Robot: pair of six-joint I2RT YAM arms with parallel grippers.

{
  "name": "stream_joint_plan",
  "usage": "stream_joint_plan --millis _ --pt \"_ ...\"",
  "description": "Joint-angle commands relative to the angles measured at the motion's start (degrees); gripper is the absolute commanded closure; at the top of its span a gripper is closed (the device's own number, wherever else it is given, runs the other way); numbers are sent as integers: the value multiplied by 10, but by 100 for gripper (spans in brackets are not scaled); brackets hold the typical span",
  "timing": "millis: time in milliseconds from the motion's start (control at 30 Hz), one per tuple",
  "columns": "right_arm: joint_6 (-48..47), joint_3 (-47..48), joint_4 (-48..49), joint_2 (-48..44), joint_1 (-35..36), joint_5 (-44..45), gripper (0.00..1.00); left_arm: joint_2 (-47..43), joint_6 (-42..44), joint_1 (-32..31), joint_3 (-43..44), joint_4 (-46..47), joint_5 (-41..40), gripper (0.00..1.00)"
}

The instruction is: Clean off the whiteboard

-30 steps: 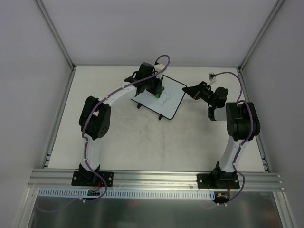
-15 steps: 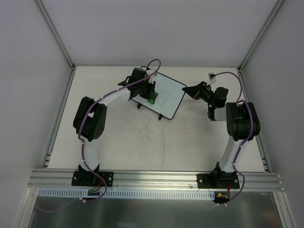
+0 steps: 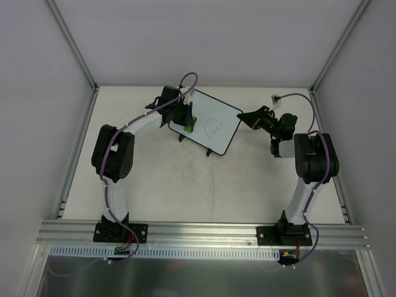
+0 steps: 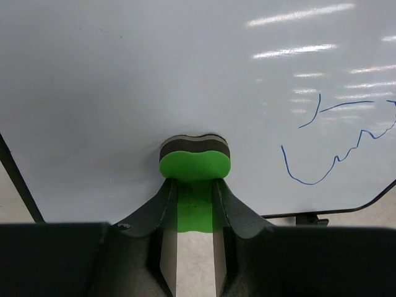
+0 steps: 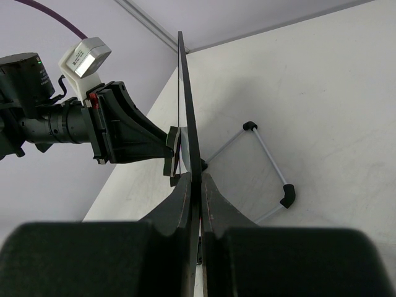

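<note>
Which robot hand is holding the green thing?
The left gripper: its jaws pinch the green eraser block; the right gripper clamps the thin white whiteboard edgewise.

Scribble (image 4: 308,184) partly beyond right edge.

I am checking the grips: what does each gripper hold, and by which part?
The left gripper holds a green eraser by its green back. The right gripper clamps the whiteboard by its edge.

Black-jointed white arms (image 3: 148,122), purple cables (image 5: 62,23), black bases (image 3: 120,232)
</note>
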Motion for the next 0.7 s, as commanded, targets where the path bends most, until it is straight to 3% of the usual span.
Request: stream_joint_plan --millis 0,667 --pt "-25 0 139 -29 17 -36 100 20 -14 -9 15 7 -3 100" --pt "-28 -3 139 -25 18 -37 100 71 -42 -90 87 15 -6 100"
